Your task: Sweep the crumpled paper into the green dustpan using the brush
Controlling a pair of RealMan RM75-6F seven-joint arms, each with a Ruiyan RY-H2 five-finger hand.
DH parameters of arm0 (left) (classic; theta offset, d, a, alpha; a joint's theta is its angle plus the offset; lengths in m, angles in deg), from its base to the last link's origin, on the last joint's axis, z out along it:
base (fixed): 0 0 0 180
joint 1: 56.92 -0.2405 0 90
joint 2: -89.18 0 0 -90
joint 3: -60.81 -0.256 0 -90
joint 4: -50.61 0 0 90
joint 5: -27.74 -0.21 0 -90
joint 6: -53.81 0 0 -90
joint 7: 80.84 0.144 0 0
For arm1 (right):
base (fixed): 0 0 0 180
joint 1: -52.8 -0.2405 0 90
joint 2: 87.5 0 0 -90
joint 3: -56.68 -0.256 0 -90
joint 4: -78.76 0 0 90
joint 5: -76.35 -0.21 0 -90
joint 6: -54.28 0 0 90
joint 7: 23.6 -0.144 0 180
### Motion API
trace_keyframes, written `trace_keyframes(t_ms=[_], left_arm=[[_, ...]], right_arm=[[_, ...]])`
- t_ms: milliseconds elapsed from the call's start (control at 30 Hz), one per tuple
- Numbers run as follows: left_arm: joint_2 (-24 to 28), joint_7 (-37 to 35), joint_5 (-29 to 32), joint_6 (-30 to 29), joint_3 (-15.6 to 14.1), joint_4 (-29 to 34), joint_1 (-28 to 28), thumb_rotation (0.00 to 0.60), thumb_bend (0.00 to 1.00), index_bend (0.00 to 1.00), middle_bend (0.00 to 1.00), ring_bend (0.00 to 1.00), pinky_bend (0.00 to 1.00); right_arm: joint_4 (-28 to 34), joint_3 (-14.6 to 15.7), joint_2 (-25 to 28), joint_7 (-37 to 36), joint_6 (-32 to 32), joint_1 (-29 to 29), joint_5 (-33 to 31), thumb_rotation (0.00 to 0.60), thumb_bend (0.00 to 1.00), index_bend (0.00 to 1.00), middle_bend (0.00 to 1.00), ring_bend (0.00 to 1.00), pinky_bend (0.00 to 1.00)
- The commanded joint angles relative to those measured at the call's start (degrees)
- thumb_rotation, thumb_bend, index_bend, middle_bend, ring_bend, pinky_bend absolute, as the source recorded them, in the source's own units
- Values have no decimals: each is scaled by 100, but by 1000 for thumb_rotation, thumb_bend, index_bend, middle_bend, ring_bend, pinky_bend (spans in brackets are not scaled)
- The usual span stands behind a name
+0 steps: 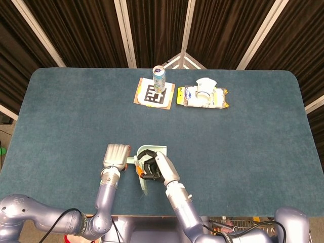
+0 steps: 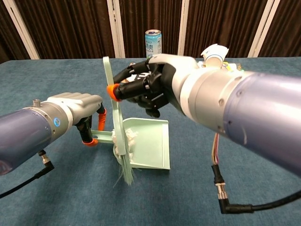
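So the right robot hand point(image 2: 150, 87) was curled around the brush point(image 2: 117, 127), gripping its thin pale green handle up near the top, dark fingers wrapped around it with orange tips showing. The brush stood nearly upright, its soft pale bristles hanging in the air at the near side of the green dustpan point(image 2: 150, 141).

The left robot hand point(image 2: 77, 107) was closed on the dustpan's handle from the side, silvery knuckles up, the arm coming in low from the left.

The dustpan was smooth mint-green plastic, flat and squarish with raised walls, lying on the fuzzy blue cloth. The crumpled paper point(image 2: 130, 136) was a small white wad just inside the pan, behind the brush.

Further back stood a shiny drink can point(image 1: 159, 79) on a printed marker card point(image 1: 154, 96), with a crinkly wipes packet point(image 1: 203, 96) beside it.
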Motion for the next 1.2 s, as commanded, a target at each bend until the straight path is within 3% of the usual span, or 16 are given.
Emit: trace_keyframes(t_ms=[33,300,367,533,600,833,1200], left_arm=[[2,-14,-15,7,-3,-10,-9,600,539,621,1000,1000,1000],[3,-60,-47,48,-27,-62,-49,600,509,597,1000,998,1000],[3,-57,-69,44,-46,-51,-57,600,433,562,1000,995,1000],[64,-12,-248,-43,-126,27,-66,600,43,332,995,985,1000],[126,16,-288,-74,-146,103,-78,600,2,290,993,983,1000],[555,-150,-543,-142,-205,551,-247,600,0,235,989,980,1000],[1641,-890,-1395,-116,-335,1470,-673,600,0,235,985,976,1000]], right_arm=[[54,-95,52,-78,-53,-7,-27,600,607,815,854,889,871],[218,-203,301,-112,-87,-39,92,600,607,815,854,889,871],[245,-201,363,-115,-99,-49,97,600,607,815,854,889,871],[279,-175,509,-128,-138,-46,115,600,606,815,854,889,871],[295,-160,577,-148,-131,-36,116,600,606,815,854,889,871],[279,-133,863,-217,-127,23,137,600,607,815,854,889,871],[-7,253,1597,-205,-136,312,702,600,607,814,854,889,871]])
